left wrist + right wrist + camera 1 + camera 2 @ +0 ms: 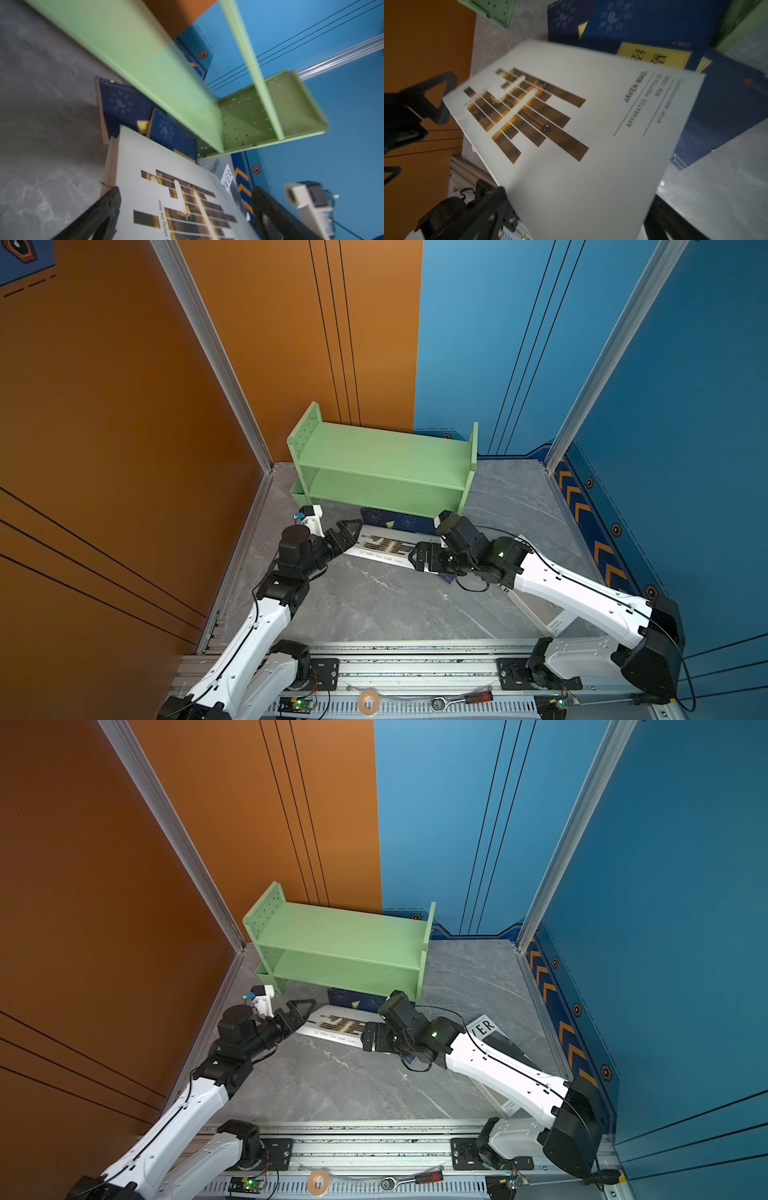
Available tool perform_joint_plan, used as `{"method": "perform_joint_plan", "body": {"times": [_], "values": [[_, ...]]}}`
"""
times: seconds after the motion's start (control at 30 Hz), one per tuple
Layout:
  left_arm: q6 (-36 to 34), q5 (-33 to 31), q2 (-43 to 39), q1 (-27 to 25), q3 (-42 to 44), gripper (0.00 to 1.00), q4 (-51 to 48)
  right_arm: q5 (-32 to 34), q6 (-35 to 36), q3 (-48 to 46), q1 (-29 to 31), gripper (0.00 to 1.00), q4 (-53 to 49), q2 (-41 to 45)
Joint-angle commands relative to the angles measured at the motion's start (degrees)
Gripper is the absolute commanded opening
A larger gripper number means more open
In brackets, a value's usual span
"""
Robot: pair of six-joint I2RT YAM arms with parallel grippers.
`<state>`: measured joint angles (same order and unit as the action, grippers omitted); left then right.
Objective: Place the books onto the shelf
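While the left pincer [353,534] and right pincer [417,558] gape wide at either end of the patterned white book [384,546], it lies over navy books [392,518] before the shelf [374,448]; the right arm [561,585] half-hides the lettered book [484,1027].

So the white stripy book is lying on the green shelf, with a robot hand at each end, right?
No. Both top views show the white stripy book lying in front of the green shelf, not on it. The left hand and right hand are at its ends.
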<state>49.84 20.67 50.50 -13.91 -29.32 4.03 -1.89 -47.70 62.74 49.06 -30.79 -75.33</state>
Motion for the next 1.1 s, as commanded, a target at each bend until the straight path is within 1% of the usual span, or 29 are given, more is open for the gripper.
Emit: {"method": "perform_joint_plan", "body": {"times": [0.0, 0.1, 0.17, 0.27, 0.4, 0.47, 0.6, 0.63, 0.73, 0.8, 0.9, 0.97, 1.07], "values": [[-1.4, 4.4, 1.1, -4.4, 3.5, 0.98, -1.0, -1.7, 2.9, -1.8, -1.8, 0.99, 15.4, -1.2], [-0.1, 2.2, 2.8, -5.5, 8.0, 0.98, 0.9, -0.3, 2.6, -3.3, -4.0, 0.99, 13.5, -2.7], [-0.2, 0.2, 4.1, -5.4, 9.1, 0.98, -0.8, 1.8, 2.7, -3.6, -4.6, 0.99, 11.3, -3.1], [-1.0, -1.6, 5.5, -5.3, 9.3, 0.98, -3.1, 3.1, 2.3, -4.3, -5.3, 0.99, 9.9, -3.5], [-3.6, -2.8, 7.4, -5.2, 7.7, 0.98, -6.3, 3.0, 1.0, -6.7, -6.6, 0.99, 9.9, -3.9], [-5.0, -3.8, 8.3, -5.3, 6.9, 0.98, -8.0, 2.0, 0.3, -8.4, -7.4, 0.99, 11.2, -4.0], [-7.3, -5.3, 10.8, -4.7, 6.2, 0.98, -8.5, -4.1, -2.7, -13.9, -8.5, 0.98, 19.0, -3.3], [-7.9, -5.1, 11.8, -4.4, 5.8, 0.98, -8.3, -5.8, -3.7, -15.2, -10.3, 0.98, 20.6, -3.0], [-8.3, -3.9, 15.2, -4.0, 5.0, 0.98, -6.4, -6.5, -6.7, -17.8, -10.4, 0.98, 22.0, -1.8], [-7.4, -2.5, 17.6, -4.0, 5.0, 0.98, -4.3, -7.5, -8.9, -20.5, -9.9, 0.98, 23.8, -0.2], [-5.1, -1.5, 20.5, -4.3, 5.8, 0.98, 0.1, -8.2, -12.5, -26.2, -9.7, 0.98, 29.8, 3.6], [-3.7, -1.0, 21.6, -4.3, 6.5, 0.98, 2.4, -8.8, -16.2, -30.3, -10.2, 0.98, 35.0, 5.6], [-2.9, -0.1, 22.6, -4.6, 6.7, 0.98, 3.9, -9.4, -21.0, -34.5, -9.6, 0.98, 43.1, 6.4]]}}
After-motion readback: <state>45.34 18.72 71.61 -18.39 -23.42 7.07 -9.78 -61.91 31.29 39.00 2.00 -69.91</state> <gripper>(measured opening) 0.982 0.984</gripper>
